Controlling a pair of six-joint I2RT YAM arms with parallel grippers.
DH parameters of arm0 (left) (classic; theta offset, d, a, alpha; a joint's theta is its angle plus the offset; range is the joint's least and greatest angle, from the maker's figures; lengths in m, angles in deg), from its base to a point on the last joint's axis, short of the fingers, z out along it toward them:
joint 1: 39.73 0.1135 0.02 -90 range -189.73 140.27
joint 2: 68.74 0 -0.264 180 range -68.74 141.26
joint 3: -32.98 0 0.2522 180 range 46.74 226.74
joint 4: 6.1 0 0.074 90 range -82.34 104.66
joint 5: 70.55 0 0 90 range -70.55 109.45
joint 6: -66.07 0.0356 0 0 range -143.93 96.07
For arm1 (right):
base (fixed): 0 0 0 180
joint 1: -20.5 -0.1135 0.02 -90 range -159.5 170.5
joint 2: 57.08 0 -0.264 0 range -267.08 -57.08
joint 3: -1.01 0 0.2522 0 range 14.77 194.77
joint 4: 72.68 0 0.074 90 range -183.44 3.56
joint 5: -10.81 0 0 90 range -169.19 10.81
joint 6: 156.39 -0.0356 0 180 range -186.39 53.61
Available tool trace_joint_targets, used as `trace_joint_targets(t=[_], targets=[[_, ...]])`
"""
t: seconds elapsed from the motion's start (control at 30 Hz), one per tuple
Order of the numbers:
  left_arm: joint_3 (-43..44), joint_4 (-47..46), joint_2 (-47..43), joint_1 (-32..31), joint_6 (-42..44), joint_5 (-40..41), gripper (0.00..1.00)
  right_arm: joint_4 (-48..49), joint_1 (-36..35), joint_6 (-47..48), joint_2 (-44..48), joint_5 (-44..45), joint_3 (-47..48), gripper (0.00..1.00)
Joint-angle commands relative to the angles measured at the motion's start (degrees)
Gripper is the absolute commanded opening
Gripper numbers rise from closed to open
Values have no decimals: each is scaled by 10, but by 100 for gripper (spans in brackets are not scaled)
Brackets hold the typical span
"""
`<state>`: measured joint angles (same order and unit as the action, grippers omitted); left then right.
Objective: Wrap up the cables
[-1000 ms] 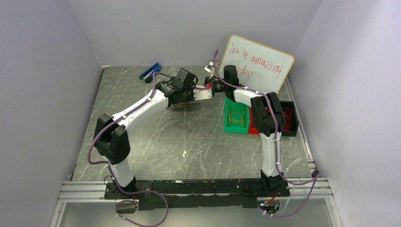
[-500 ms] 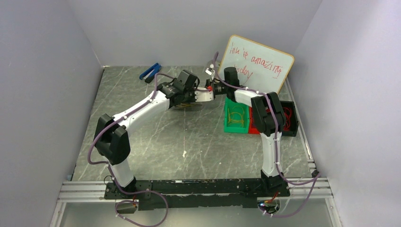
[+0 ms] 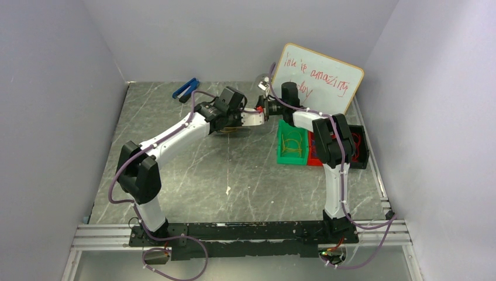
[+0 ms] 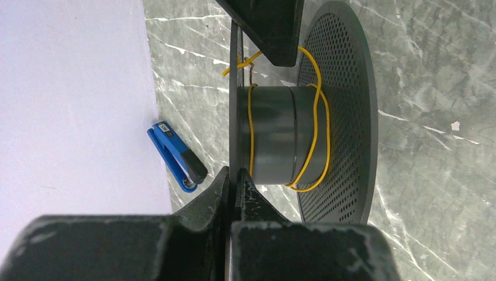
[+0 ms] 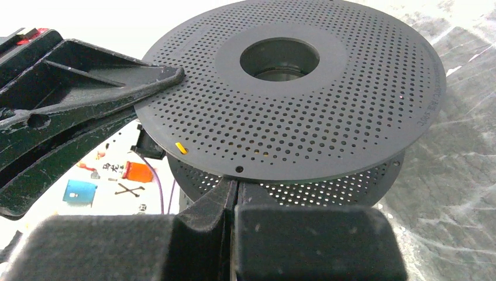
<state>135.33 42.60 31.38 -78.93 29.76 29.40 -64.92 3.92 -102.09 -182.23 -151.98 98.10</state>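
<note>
Two clamps: right pincer (image 5: 205, 132) clenched on cable, left pincer on spool (image 4: 275, 134).
Slack cable (image 4: 250, 129) round its hub may unwind if tension drops.

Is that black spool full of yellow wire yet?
No, nearly bare: just a few loose loops of yellow wire circle the spool, its hub mostly uncovered.

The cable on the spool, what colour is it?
The cable is yellow, clearest in the left wrist view.
</note>
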Motion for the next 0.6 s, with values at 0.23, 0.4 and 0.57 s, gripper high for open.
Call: trace_joint_targets(t=[0.23,0.4,0.57], targets=[[6,2,-30,-5,-9,-15,2,37,5,-3,33,16,-5,0],[15,18,-28,-5,-28,-28,2,86,6,-42,34,28,-14,0],[15,29,-28,-5,-39,-38,2,118,7,-61,35,29,-25,2]])
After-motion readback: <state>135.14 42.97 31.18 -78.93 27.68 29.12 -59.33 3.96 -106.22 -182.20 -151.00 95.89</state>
